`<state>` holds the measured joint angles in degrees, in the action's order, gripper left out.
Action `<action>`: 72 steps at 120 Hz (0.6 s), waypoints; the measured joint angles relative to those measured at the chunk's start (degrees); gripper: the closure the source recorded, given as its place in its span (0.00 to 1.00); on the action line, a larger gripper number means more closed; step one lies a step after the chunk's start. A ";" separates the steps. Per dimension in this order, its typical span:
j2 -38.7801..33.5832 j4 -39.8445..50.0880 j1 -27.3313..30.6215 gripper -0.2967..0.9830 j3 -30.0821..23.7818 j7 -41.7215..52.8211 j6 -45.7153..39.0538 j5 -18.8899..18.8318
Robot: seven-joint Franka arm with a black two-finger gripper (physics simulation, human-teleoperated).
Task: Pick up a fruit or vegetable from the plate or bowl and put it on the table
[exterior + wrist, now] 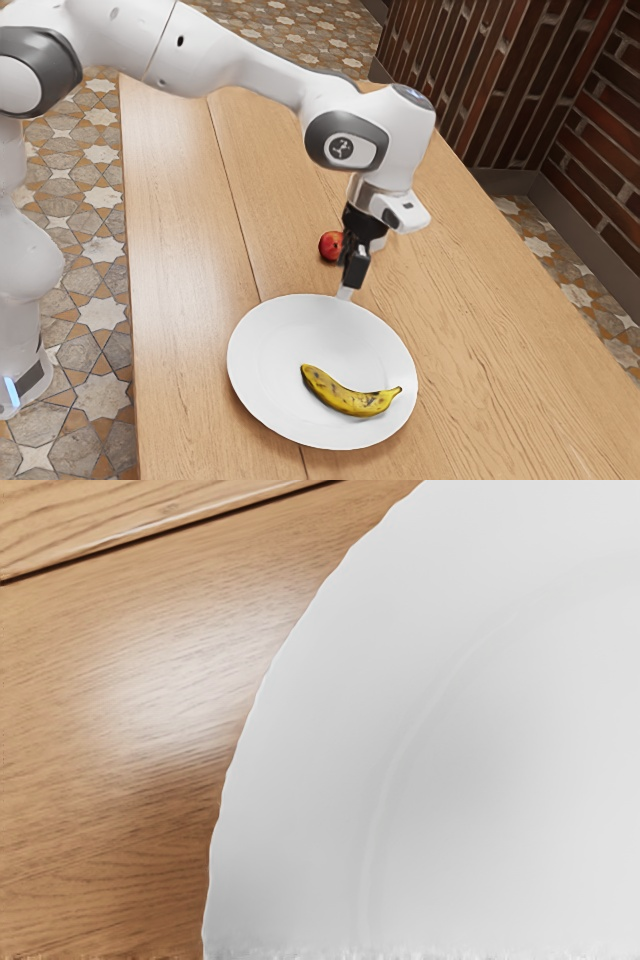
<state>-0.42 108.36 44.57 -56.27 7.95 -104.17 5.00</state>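
Banana (347, 399), yellow and mottled with dark spots, lies on its side in a round white plate (250, 362) on a wooden table (175, 250); its stem points toward the exterior view's right, close to the plate's rim, and its curve bows toward the plate's near edge. White robot arm (250, 68) reaches in from the exterior view's upper left, its black gripper (349, 287) pointing down by the plate's far rim, apart from the banana; whether the pincer is released or clenched cannot be told from these views. Red fruit (329, 247) sits on the table beyond the plate, partly hidden behind the gripper in the exterior view. Wrist view looks onto the plate's smooth white surface and curved rim, with bare wood grain beside it and a dark seam (170, 529) crossing the boards; patterned floor tiles (88, 285) stretch alongside the table, and a dark red brick wall (500, 95) stands at the exterior view's upper right.
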 joint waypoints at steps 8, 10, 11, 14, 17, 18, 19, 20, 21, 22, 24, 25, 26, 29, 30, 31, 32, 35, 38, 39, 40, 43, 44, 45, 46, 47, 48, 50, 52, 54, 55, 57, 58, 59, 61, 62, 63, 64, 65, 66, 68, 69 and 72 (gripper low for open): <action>-0.01 -0.11 28.35 0.23 -28.09 0.16 0.47 0.19; 0.01 -0.15 33.83 0.23 -33.59 0.19 0.57 0.23; 0.02 -0.17 36.01 0.23 -35.79 0.21 0.62 0.25; 0.05 -0.34 40.77 0.23 -40.67 0.26 0.74 0.30; 0.12 -0.53 43.37 0.23 -43.45 0.31 0.85 0.31; 0.14 -0.56 43.33 0.23 -43.48 0.33 0.89 0.31; 0.16 -0.59 43.29 0.23 -43.51 0.34 0.92 0.30; 0.17 -0.61 42.80 0.23 -43.09 0.36 0.96 0.30; 0.19 -0.63 42.37 0.23 -42.74 0.38 1.00 0.29; 0.20 -0.65 41.56 0.23 -41.99 0.39 1.04 0.28; 0.21 -0.69 39.78 0.23 -40.37 0.42 1.14 0.27; 0.22 -0.70 38.64 0.23 -39.31 0.44 1.18 0.26; 0.21 -0.71 37.12 0.23 -37.86 0.45 1.23 0.26; 0.19 -0.73 33.26 0.23 -34.24 0.50 1.35 0.24; 0.19 -0.73 32.07 0.23 -33.13 0.52 1.39 0.23; 0.18 -0.74 30.93 0.23 -32.07 0.53 1.43 0.23; 0.17 -0.74 29.70 0.23 -30.93 0.55 1.47 0.22; 0.15 -0.75 25.61 0.23 -27.11 0.59 1.56 0.18; 0.15 -0.75 21.37 0.23 -23.19 0.63 1.65 0.16; 0.15 -0.75 20.05 0.23 -21.97 0.65 1.68 0.15; 0.15 -0.75 18.28 0.23 -20.32 0.66 1.70 0.14; 0.18 -0.76 13.00 0.23 -15.40 0.70 1.77 0.13; 0.20 -0.76 11.36 0.23 -13.89 0.71 1.79 0.12; 0.22 -0.77 9.81 0.23 -12.47 0.72 1.82 0.12; 0.23 -0.78 8.33 0.23 -11.13 0.73 1.84 0.12; 0.25 -0.79 6.90 0.23 -9.83 0.74 1.85 0.12; 0.26 -0.80 5.52 0.23 -8.57 0.75 1.87 0.12; 0.30 -0.81 2.43 0.23 -5.76 0.77 1.90 0.11; 0.35 -0.82 -0.65 0.23 -2.95 0.79 1.93 0.11; 0.39 -0.83 -3.50 0.23 -0.38 0.81 1.96 0.11; 0.41 -0.83 -4.76 0.23 0.75 0.82 1.97 0.11; 0.44 -0.83 -7.20 0.23 2.91 0.84 1.99 0.10; 0.45 -0.84 -8.36 0.23 3.94 0.85 2.00 0.10; 0.47 -0.84 -9.38 0.23 4.82 0.86 2.01 0.10; 0.48 -0.86 -11.65 0.23 6.84 0.88 2.03 0.09; 0.49 -0.86 -12.84 0.23 7.89 0.89 2.04 0.08; 0.50 -0.86 -13.88 0.23 8.80 0.89 2.04 0.08; 0.51 -0.86 -15.13 0.23 9.92 0.90 2.05 0.07; 0.53 -0.87 -16.37 0.23 11.03 0.91 2.06 0.07; 0.54 -0.88 -18.01 0.23 12.53 0.92 2.07 0.06; 0.57 -0.91 -21.04 0.23 15.30 0.94 2.08 0.06; 0.58 -0.92 -22.44 0.23 16.57 0.95 2.08 0.05; 0.64 -0.97 -26.82 0.23 20.54 0.97 2.10 0.05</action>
<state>0.22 107.39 17.75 -35.73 8.91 -102.07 5.05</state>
